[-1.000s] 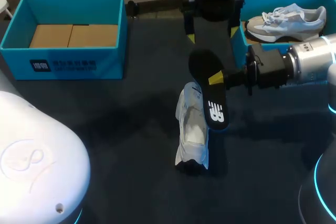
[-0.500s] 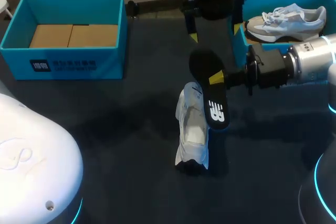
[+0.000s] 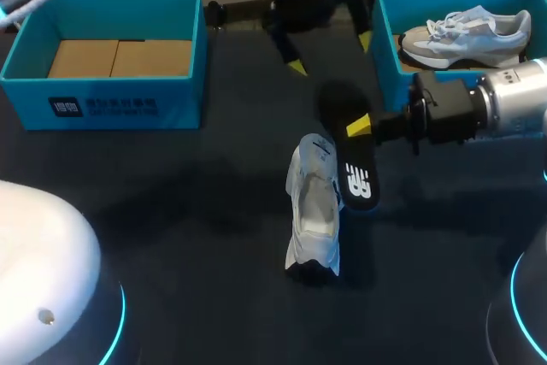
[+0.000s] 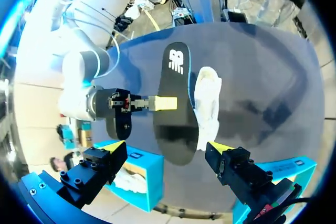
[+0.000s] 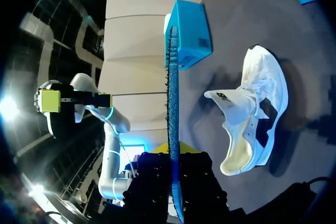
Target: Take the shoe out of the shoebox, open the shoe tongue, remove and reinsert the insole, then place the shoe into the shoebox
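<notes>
Right now the insole is out of the shoe and, by my reading, about to go back in.

- Nearest to you, the shoe (image 3: 313,211) stands on the table (image 3: 188,237), out of its box. Its opening faces up and the tongue is folded away from it. That leaves the mouth wide and unobstructed, which is what you need to feed the insole in.
- Just beside the shoe, the insole (image 3: 350,156) hangs in the air, its printed end close to the shoe's opening.
- The right claw (image 3: 359,126) is clamped on the insole near its middle, one finger on each face. The right wrist view shows the insole edge-on between the fingers. Gripping at mid-length leaves both ends free, so you can probably tip one end down into the shoe.
- Farther back, the left claw (image 3: 331,53) moves above the table with its fingers spread wide and nothing between them. Its wrist view looks down on both the insole and the shoe. I judge it is swinging clear of the right arm.
- Farthest away are two blue boxes. The left box (image 3: 120,107) holds only cardboard, so it looks like the place for the shoe. The right box (image 3: 386,32) holds a second shoe (image 3: 466,33).
</notes>
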You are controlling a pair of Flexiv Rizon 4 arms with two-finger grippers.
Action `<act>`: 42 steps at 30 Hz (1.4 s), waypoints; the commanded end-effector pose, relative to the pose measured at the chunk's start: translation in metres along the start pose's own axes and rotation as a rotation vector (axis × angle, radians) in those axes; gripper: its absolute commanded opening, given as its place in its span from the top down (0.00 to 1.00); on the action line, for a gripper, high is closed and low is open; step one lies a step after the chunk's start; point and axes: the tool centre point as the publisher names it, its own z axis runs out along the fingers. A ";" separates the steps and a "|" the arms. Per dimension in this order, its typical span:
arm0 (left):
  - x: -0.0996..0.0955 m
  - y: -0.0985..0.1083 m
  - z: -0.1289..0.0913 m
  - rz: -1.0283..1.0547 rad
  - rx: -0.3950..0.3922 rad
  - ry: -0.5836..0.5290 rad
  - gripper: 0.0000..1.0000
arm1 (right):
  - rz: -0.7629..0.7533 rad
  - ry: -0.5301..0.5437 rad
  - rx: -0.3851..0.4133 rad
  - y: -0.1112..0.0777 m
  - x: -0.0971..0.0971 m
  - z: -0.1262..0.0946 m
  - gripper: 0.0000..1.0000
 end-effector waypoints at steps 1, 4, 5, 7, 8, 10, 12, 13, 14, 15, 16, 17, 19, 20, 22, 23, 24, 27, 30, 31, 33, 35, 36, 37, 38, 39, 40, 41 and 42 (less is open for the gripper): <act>0.022 -0.012 -0.008 0.049 -0.002 -0.391 0.00 | 0.003 -0.010 -0.010 -0.005 0.004 -0.004 1.00; 0.024 -0.019 -0.011 0.084 -0.006 -0.437 0.00 | 0.003 -0.013 -0.014 -0.006 0.005 -0.006 1.00; 0.025 -0.021 -0.011 0.099 -0.009 -0.454 0.00 | 0.002 -0.014 -0.016 -0.006 0.005 -0.007 1.00; 0.027 -0.025 -0.013 0.119 -0.005 -0.488 0.00 | 0.001 -0.017 -0.019 -0.007 0.006 -0.009 1.00; 0.028 -0.026 -0.013 0.120 -0.002 -0.498 0.00 | 0.000 -0.018 -0.021 -0.007 0.007 -0.010 1.00; 0.031 -0.029 -0.014 0.127 0.002 -0.531 0.00 | -0.001 -0.021 -0.023 -0.008 0.007 -0.011 1.00; 0.034 -0.031 -0.014 0.132 0.014 -0.562 0.00 | 0.000 -0.024 -0.027 -0.008 0.007 -0.013 1.00; 0.035 -0.031 -0.014 0.134 0.021 -0.579 0.00 | 0.000 -0.025 -0.028 -0.009 0.007 -0.013 1.00; 0.037 -0.032 -0.015 0.134 0.030 -0.598 0.00 | 0.001 -0.026 -0.029 -0.009 0.007 -0.015 1.00; 0.038 -0.033 -0.015 0.139 0.032 -0.614 0.00 | 0.002 -0.027 -0.030 -0.009 0.007 -0.015 1.00; 0.039 -0.034 -0.015 0.143 0.038 -0.636 0.00 | 0.003 -0.028 -0.031 -0.010 0.008 -0.016 1.00; 0.040 -0.036 -0.015 0.141 0.047 -0.653 0.00 | 0.004 -0.029 -0.032 -0.010 0.008 -0.017 1.00; 0.042 -0.038 -0.016 0.150 0.049 -0.673 0.00 | 0.004 -0.030 -0.033 -0.011 0.008 -0.018 1.00; 0.044 -0.040 -0.016 0.155 0.050 -0.700 0.00 | 0.004 -0.031 -0.035 -0.011 0.008 -0.019 1.00; 0.047 -0.043 -0.016 0.162 0.048 -0.728 0.00 | 0.001 -0.031 -0.040 -0.011 0.009 -0.020 1.00; 0.049 -0.045 -0.016 0.164 0.049 -0.740 0.00 | -0.001 -0.030 -0.042 -0.011 0.009 -0.021 1.00; 0.050 -0.046 -0.016 0.169 0.048 -0.746 0.00 | -0.001 -0.030 -0.043 -0.011 0.010 -0.021 1.00; 0.053 -0.053 -0.015 0.173 0.043 -0.759 0.00 | -0.005 -0.028 -0.048 -0.010 0.011 -0.022 1.00; 0.056 -0.059 -0.013 0.174 0.045 -0.754 0.00 | -0.007 -0.028 -0.050 -0.010 0.012 -0.024 1.00; 0.056 -0.059 -0.013 0.174 0.045 -0.754 0.00 | -0.008 -0.027 -0.052 -0.009 0.012 -0.024 1.00; 0.056 -0.059 -0.013 0.174 0.045 -0.754 0.00 | -0.011 -0.016 -0.054 -0.008 0.013 -0.025 1.00; 0.056 -0.059 -0.013 0.174 0.045 -0.754 0.00 | -0.012 -0.011 -0.053 -0.007 0.015 -0.025 1.00; 0.056 -0.059 -0.013 0.174 0.045 -0.754 0.00 | -0.011 -0.009 -0.051 -0.007 0.015 -0.025 1.00; 0.056 -0.059 -0.013 0.174 0.045 -0.754 0.00 | -0.011 -0.002 -0.050 -0.007 0.016 -0.025 1.00; 0.056 -0.059 -0.013 0.174 0.045 -0.754 0.00 | -0.012 0.016 -0.052 -0.007 0.017 -0.025 1.00; 0.056 -0.059 -0.013 0.174 0.045 -0.754 0.00 | -0.012 0.028 -0.054 -0.007 0.019 -0.025 1.00; 0.056 -0.059 -0.013 0.174 0.045 -0.754 0.00 | -0.012 0.031 -0.055 -0.007 0.020 -0.025 1.00; 0.056 -0.059 -0.013 0.174 0.045 -0.754 0.00 | -0.011 0.043 -0.057 -0.008 0.023 -0.025 1.00; 0.056 -0.059 -0.013 0.174 0.045 -0.754 0.00 | -0.010 0.047 -0.058 -0.008 0.024 -0.025 1.00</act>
